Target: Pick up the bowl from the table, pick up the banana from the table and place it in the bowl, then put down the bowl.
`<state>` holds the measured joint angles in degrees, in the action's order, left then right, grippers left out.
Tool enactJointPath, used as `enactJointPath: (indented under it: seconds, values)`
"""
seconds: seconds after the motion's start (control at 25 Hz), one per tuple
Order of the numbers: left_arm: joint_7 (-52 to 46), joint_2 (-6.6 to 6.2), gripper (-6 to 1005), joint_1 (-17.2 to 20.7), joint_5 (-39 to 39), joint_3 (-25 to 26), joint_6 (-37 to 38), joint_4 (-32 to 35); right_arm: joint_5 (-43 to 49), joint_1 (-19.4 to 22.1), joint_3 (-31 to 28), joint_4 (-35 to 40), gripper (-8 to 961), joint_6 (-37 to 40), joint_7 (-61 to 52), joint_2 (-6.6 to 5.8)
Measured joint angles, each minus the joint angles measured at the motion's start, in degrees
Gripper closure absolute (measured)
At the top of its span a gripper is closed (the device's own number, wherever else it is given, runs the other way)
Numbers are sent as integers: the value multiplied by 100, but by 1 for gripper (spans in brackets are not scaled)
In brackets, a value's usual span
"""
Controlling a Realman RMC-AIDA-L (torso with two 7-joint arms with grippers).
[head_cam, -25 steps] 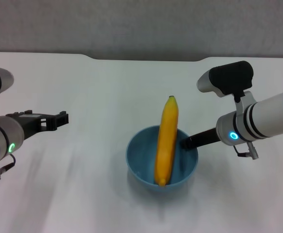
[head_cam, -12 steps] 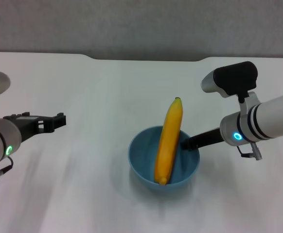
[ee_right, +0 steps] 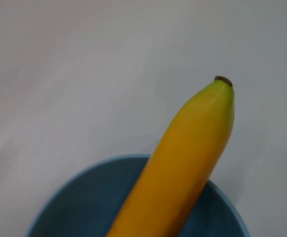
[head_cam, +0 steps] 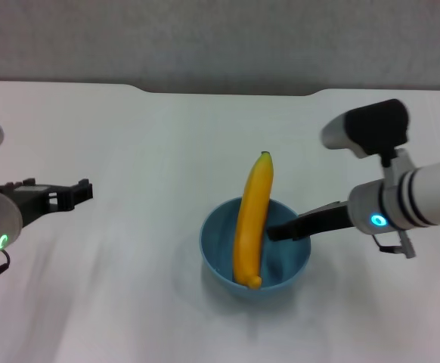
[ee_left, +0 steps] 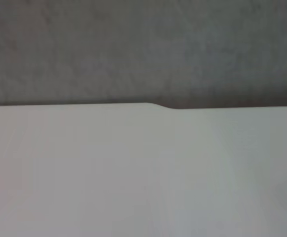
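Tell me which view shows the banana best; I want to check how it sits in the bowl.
The head view: the whole banana shows, one end inside the blue bowl, the other leaning out over the far rim. The right wrist view shows only its upper part and tip, close up. The left wrist view shows only the table.

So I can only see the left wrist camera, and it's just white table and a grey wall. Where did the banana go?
Observer: The long yellow-orange banana stands tilted in the round light-blue bowl, its tip poking over the rim.
Operator: Is a hand holding the bowl?
Observer: The right gripper reaches to the bowl's rim on the robot's right; its fingers are hard to make out.
Operator: And my arm?
Observer: The left gripper hovers far to the robot's left, holding nothing.
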<state>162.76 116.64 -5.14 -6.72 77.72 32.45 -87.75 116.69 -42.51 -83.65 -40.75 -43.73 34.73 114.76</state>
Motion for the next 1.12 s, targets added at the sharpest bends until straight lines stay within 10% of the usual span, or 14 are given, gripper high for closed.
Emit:
enactJointPath:
  seconds: [0.56,1.12]
  values:
    - [2,9,106,547,189,-46,-1298,127,757,2362,-679,-2991,52,651,371,15]
    - [2,20,105,1047,303,-486,-5641,2095,-2044,3334,1052,-2711,62,3541,3622,35]
